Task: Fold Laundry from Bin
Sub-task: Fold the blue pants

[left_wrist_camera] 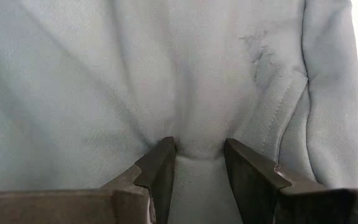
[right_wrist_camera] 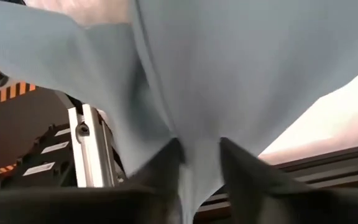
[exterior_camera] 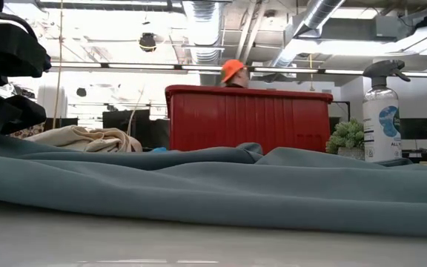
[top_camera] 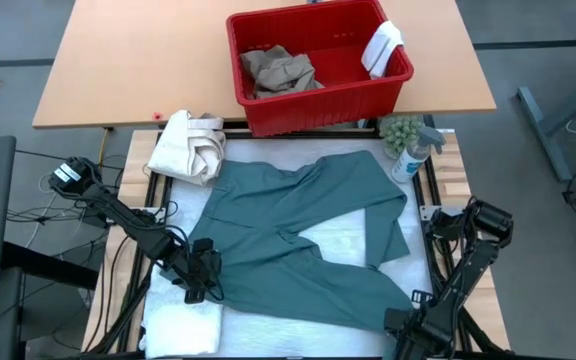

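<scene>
The large teal-green garment [top_camera: 303, 235] lies spread over the table's middle; it also fills the low view [exterior_camera: 236, 185]. My left gripper [top_camera: 204, 272] is part open over its near-left edge. My right gripper [top_camera: 408, 320] is closing on its near-right end. The red bin [top_camera: 318, 62] stands on the wooden table behind, with the tan khaki trousers [top_camera: 280, 70] inside and the small white cloth [top_camera: 382, 46] over its right rim. The white textured towel [top_camera: 183, 325] lies at the near left, beside my left gripper. My left gripper has a bunched-up fold of the teal garment [left_wrist_camera: 197, 148] between its two parted fingers, at the garment's near-left edge. The fingers come slanting from the table's left. The rest of the garment lies on the table. My right gripper is closing on the teal garment's near-right end [right_wrist_camera: 199, 163] between its two fingers, at the table's near-right corner. The cloth spreads away from the fingers in broad folds. The rest lies on the table.
A cream canvas bundle [top_camera: 190, 145] lies at the far left of the work table. A spray bottle [top_camera: 414, 155] and a small plant [top_camera: 400, 130] stand at the far right. A person in an orange cap [exterior_camera: 232, 71] shows behind the bin.
</scene>
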